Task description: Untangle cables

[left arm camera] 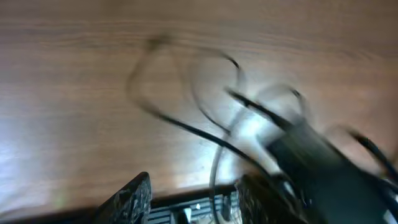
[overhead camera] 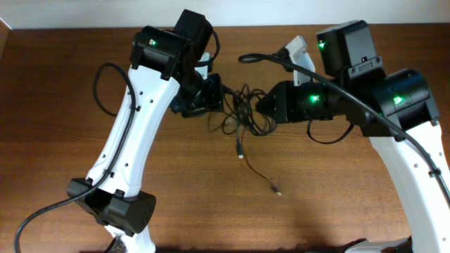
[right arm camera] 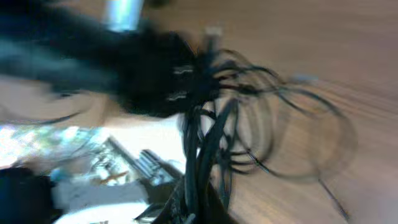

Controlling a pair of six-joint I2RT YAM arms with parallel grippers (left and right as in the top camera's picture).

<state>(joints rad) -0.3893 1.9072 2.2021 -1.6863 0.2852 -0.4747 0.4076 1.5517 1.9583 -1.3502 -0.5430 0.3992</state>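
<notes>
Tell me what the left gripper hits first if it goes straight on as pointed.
The left gripper would likely meet the cable tangle first; the right gripper, clamped on it, sits just behind.

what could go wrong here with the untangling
The right claw is shut on a whole bunch of the cables, so pulling may tighten the knot. The left claw is open with one strand between its fingers, so only the right claw anchors the tangle. The loose plug end may snag.
</notes>
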